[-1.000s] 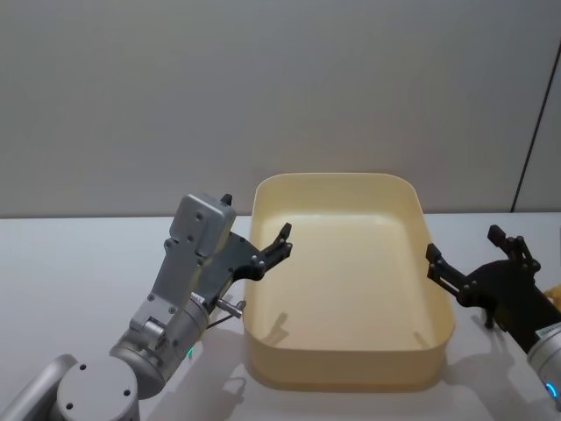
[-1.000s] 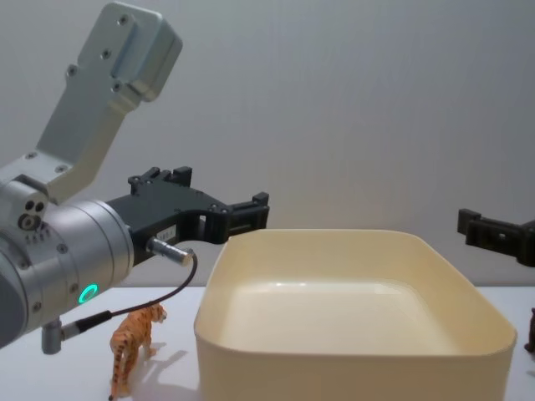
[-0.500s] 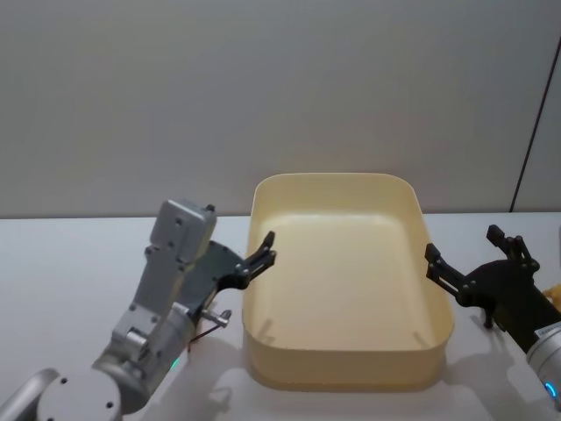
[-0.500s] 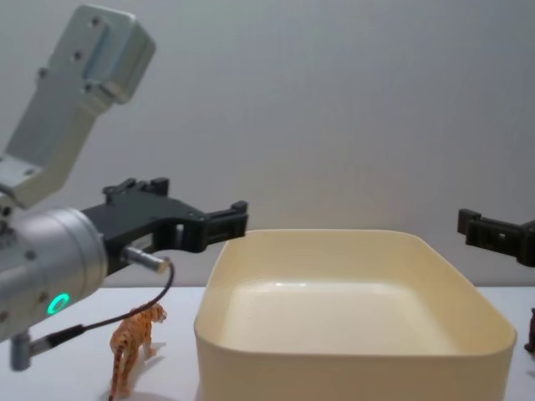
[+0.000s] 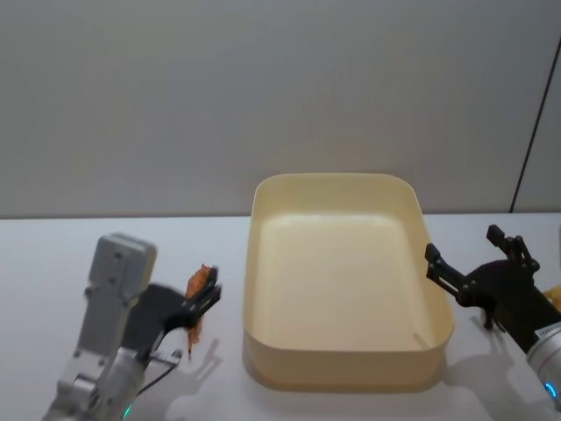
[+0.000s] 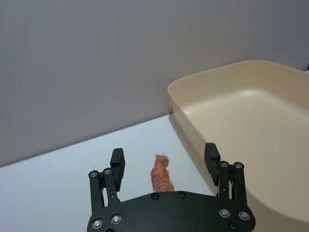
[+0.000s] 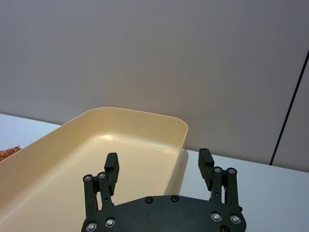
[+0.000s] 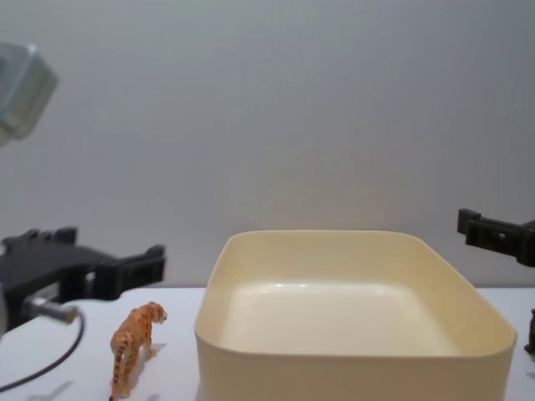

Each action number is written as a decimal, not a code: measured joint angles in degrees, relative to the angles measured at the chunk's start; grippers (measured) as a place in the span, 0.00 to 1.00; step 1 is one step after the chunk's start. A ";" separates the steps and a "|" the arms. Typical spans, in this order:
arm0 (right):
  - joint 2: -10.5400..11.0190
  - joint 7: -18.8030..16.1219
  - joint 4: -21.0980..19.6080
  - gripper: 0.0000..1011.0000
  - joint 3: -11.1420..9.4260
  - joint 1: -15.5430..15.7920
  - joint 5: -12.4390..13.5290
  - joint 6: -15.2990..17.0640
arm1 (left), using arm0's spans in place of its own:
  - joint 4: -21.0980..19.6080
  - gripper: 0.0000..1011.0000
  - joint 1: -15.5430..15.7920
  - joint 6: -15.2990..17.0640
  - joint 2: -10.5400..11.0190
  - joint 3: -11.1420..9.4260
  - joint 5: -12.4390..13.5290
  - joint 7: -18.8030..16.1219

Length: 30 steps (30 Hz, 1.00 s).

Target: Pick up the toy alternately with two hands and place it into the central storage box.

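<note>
- The central storage box (image 5: pixel 342 368) stands in the middle of the white table (image 5: pixel 53 263). Its cream floor shows bare and smooth from wall to wall.
- The toy, a small orange tiger (image 8: pixel 134 347), stands upright on its feet on the table, just beside the left wall of the box and outside it.
- The left gripper (image 6: pixel 164 157) hangs low over the table to the left of the box. Its fingers are spread wide and grip nothing; in the left wrist view the tiger shows between them, apart from both.
- The right gripper (image 5: pixel 465 247) hovers near the right wall of the box, fingers also wide apart and holding nothing.
</note>
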<state>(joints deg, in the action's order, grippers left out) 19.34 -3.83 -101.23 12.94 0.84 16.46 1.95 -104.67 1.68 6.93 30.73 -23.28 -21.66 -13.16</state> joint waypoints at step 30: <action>0.00 0.00 0.00 0.99 0.00 0.00 0.00 0.00 | 0.93 0.99 -4.89 4.01 6.82 3.54 -4.37 4.87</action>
<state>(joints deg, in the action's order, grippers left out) 19.33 -3.82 -101.23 12.94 0.84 16.46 1.95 -103.74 -3.21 10.94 37.55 -19.74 -26.03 -8.29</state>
